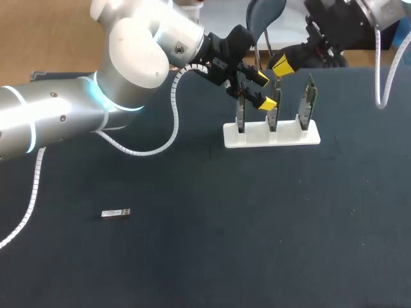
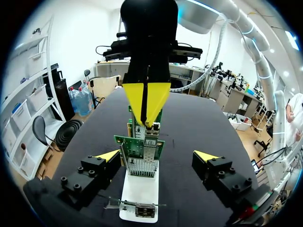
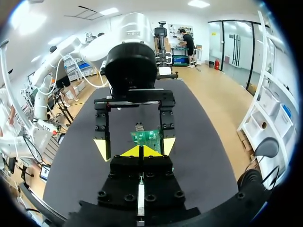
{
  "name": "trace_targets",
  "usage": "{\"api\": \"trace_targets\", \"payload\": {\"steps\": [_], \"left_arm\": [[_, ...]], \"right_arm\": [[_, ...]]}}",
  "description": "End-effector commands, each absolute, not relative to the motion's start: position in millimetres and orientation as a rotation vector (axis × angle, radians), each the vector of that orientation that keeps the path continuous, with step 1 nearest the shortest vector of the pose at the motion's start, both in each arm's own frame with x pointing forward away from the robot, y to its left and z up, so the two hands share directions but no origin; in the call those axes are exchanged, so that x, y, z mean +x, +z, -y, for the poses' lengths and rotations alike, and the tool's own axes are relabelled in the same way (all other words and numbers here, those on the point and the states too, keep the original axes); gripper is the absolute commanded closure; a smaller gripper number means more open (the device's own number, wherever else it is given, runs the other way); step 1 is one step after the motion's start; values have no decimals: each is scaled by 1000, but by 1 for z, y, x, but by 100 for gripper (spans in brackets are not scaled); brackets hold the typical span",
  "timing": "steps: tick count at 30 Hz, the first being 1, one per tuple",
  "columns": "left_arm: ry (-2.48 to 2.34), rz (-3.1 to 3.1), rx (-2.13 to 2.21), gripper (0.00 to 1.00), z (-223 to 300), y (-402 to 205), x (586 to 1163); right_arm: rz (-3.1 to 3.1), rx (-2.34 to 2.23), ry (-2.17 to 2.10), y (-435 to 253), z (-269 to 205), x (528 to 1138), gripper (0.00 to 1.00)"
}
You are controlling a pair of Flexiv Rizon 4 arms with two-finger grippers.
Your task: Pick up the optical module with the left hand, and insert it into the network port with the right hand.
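The optical module (image 1: 115,213), a small silver bar, lies flat on the dark table at the near left, far from both grippers. A white stand (image 1: 290,137) at the back holds three upright green network cards (image 1: 309,102). My left gripper (image 1: 262,90) hangs open over the stand's left and middle cards, and the nearest card (image 2: 142,149) shows between its fingers. My right gripper (image 1: 281,64) is shut and empty just behind the stand, facing the left gripper (image 3: 135,147) across a card (image 3: 147,136). The right gripper (image 2: 147,104) shows ahead in the left wrist view.
The white stand (image 2: 140,196) runs lengthwise away from my left gripper. My bulky left arm (image 1: 128,58) crosses the back left of the table. White cables (image 1: 173,128) hang from both arms. Dark table surface (image 1: 257,231) stretches across the front and right.
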State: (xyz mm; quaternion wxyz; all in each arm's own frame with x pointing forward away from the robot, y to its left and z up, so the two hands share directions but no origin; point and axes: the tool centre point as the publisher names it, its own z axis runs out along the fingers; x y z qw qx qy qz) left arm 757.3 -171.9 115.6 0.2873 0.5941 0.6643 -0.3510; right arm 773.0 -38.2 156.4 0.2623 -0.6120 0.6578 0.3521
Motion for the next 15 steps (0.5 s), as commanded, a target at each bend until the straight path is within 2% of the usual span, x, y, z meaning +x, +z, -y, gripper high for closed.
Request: {"api": "trace_targets", "payload": {"steps": [1,15], "left_arm": [[-938,-1781,1592,0,173,116,759],[-938,-1781,1592,0,173,116,759]], "right_arm": [[-1788,-1651,964,150,37,775,100],[-1825,-1649,995,135,37,776,100]]}}
